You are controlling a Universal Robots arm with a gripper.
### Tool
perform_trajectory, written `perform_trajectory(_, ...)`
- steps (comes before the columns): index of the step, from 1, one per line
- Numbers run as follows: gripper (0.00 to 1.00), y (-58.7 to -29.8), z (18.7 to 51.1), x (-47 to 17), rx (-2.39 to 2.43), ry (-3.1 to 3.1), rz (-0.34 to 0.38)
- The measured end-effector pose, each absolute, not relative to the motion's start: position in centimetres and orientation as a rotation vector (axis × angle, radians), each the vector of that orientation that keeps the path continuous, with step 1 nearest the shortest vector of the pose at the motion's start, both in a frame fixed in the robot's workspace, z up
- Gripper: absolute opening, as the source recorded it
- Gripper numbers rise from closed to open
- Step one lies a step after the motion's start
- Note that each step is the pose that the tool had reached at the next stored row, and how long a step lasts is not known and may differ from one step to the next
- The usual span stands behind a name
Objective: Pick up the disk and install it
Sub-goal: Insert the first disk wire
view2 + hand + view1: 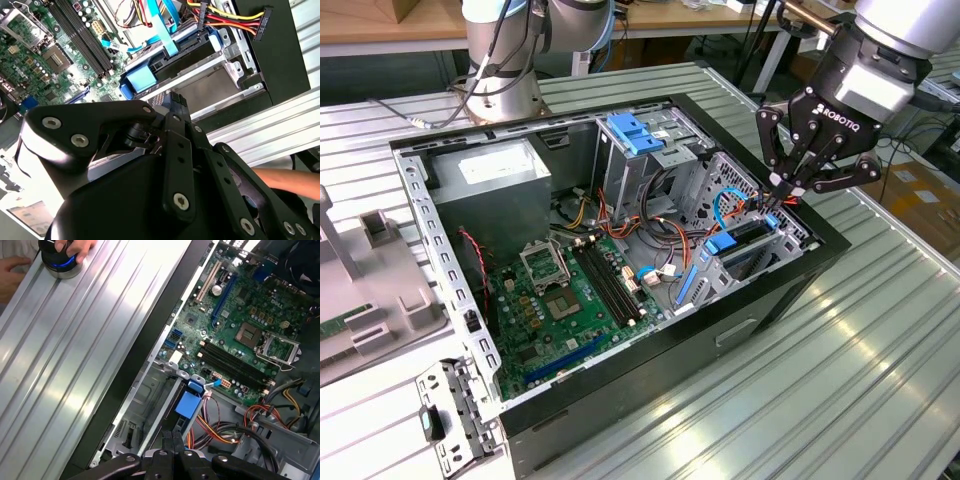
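The disk stands on edge in the drive cage. In the exterior view, that cage is at about three o'clock of the open computer case, against its front wall. In both wrist views we see the disk's blue plastic rail at the end nearer the motherboard, and an empty grey bay just beside it on the wall side.

The gripper hangs directly over the disk's upper edge, toward one o'clock from it in the exterior view. Its fingertips are drawn together to a narrow point, and we see nothing between them. We cannot tell whether the tips touch the disk or stop just short of it.

We judge the step in hand to be seating the disk, and for that the closed tips serve as a pusher. To do it well, we would press straight down along the cage's guides, near the middle of the upper edge. An off-centre push could tilt the disk and jam a rail.

The orange and yellow power leads and the flat blue cable run close to the far end of the cage. We would want the fingers well apart from them. The push should be gentle and end once the rails sit level.
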State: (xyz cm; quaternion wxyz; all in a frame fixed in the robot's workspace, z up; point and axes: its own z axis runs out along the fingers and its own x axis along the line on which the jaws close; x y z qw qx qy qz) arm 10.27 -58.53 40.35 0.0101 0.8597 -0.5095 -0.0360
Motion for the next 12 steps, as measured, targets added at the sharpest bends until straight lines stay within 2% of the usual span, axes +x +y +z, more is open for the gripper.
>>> perform_trajectory(12, 0.11, -58.53, 40.35, 10.27, 2.715, -1.533, -0.112)
